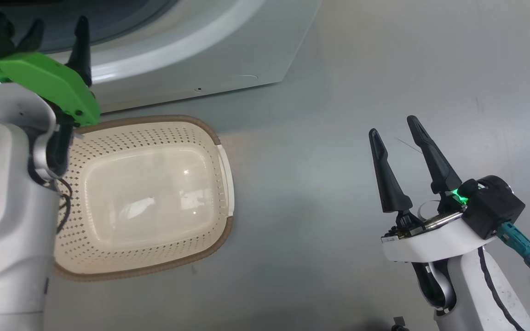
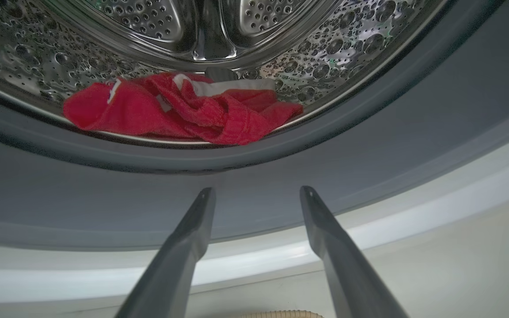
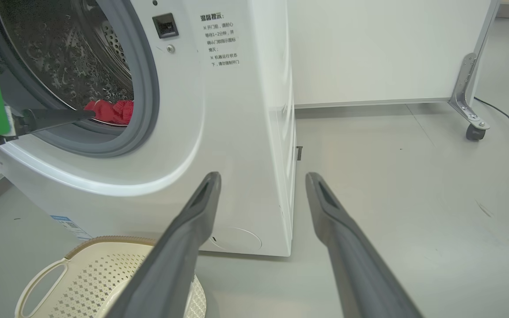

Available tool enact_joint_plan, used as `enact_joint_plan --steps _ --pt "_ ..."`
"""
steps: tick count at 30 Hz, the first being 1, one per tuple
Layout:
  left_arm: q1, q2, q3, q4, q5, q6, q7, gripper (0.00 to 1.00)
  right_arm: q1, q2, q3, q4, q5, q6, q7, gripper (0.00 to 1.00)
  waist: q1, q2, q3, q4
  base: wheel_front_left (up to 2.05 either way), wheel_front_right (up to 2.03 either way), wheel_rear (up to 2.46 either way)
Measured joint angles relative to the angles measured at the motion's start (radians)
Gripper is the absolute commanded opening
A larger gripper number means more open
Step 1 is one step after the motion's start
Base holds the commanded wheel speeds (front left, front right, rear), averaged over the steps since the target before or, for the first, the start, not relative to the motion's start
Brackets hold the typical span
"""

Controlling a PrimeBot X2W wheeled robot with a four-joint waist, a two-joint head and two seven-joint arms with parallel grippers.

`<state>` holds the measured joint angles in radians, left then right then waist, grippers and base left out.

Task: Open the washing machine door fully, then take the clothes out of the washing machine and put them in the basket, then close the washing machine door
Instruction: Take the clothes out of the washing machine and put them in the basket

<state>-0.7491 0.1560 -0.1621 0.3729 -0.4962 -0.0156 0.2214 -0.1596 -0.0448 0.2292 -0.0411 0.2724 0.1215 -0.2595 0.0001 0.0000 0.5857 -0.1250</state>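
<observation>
The white washing machine (image 3: 237,132) stands with its mouth uncovered; its door is out of view. The red clothes (image 2: 184,110) lie bunched at the front of the steel drum (image 2: 38,57), just behind the grey gasket (image 2: 281,163). My left gripper (image 2: 257,190) is open and empty, with its tips in front of the gasket's lower lip, short of the clothes (image 3: 111,110). In the head view the left gripper (image 1: 59,23) points at the machine (image 1: 228,59). The cream basket (image 1: 154,118) sits empty on the floor below the opening. My right gripper (image 1: 393,125) hangs open and empty over the floor, right of the basket (image 3: 104,274).
One left finger (image 3: 55,118) reaches across the opening in the right wrist view. A blue label sticker (image 3: 66,223) sits low on the machine's front. A metal leg with a caster (image 3: 469,110) and a cable stand at the far right. Grey floor (image 1: 338,207) spreads right of the basket.
</observation>
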Motion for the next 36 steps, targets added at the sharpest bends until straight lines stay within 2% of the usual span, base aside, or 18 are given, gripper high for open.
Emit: enact_joint_plan --steps 5,21,36 --pt "-0.082 0.050 0.016 0.030 -0.003 -0.005 0.058 1.00 -0.017 0.000 0.014 0.006 0.030 0.000 0.000 1.00 0.0000 0.0000 0.026 -0.037 0.00 0.00 0.00" --pt "-0.325 0.125 0.063 0.093 -0.014 -0.006 0.202 1.00 -0.048 0.000 0.057 0.011 0.084 0.000 0.000 1.00 0.0000 0.0000 0.089 -0.116 0.00 0.00 0.00" --pt "-0.338 0.160 0.060 0.228 -0.014 0.012 0.298 1.00 -0.075 0.000 0.064 0.020 0.105 0.000 0.000 1.00 0.0001 0.0000 0.120 -0.145 0.00 0.00 0.00"
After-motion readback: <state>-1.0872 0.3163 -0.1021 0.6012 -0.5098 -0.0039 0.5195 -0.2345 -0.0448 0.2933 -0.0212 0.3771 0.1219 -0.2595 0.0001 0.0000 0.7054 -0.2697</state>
